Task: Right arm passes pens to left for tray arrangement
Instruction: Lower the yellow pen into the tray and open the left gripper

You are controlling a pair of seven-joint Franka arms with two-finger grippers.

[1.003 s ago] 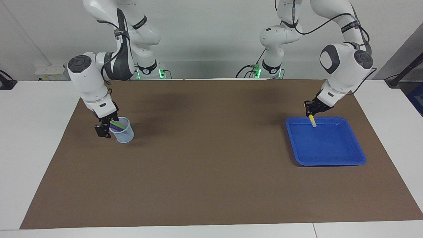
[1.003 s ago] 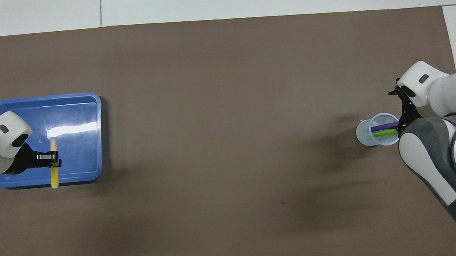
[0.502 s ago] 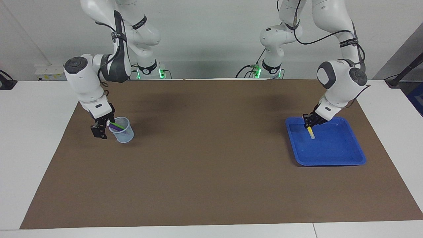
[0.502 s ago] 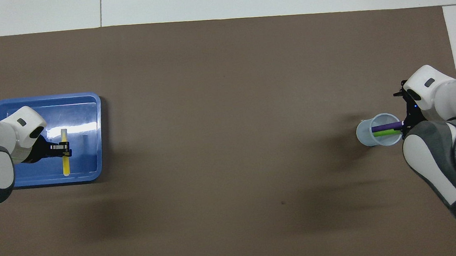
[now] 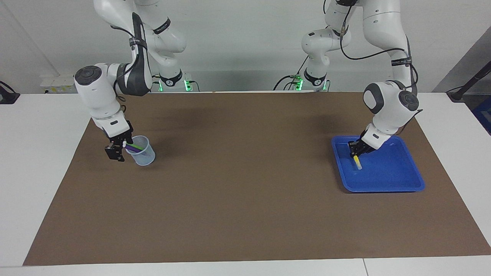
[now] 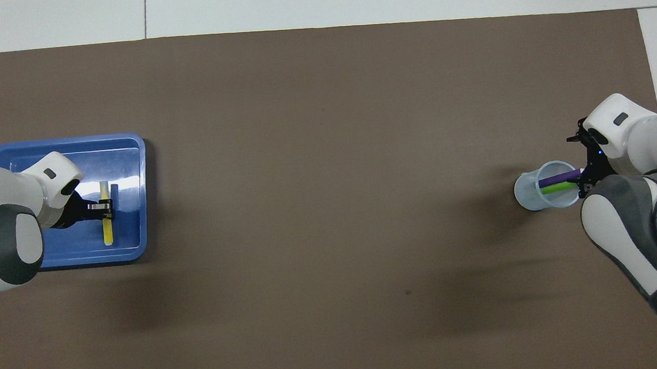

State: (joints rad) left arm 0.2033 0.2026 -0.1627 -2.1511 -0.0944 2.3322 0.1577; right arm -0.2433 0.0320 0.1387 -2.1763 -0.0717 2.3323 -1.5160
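The yellow pen (image 5: 357,161) is clamped by the left gripper (image 5: 355,150) low over the tray (image 5: 399,183). The right gripper (image 5: 119,147), wide open, is held at the cup (image 5: 142,155) with 2 pens (image 5: 135,146).

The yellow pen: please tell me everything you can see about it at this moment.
The yellow pen is a slim, smooth marker, plastic by its look, with a yellow body and a pale tip. The left gripper is shut on its middle and holds it about level over the blue tray, on the side nearer the table's middle. Seen from overhead, its whole length lies within the tray's rim. Its tip is close to the tray floor; I cannot tell whether it touches.
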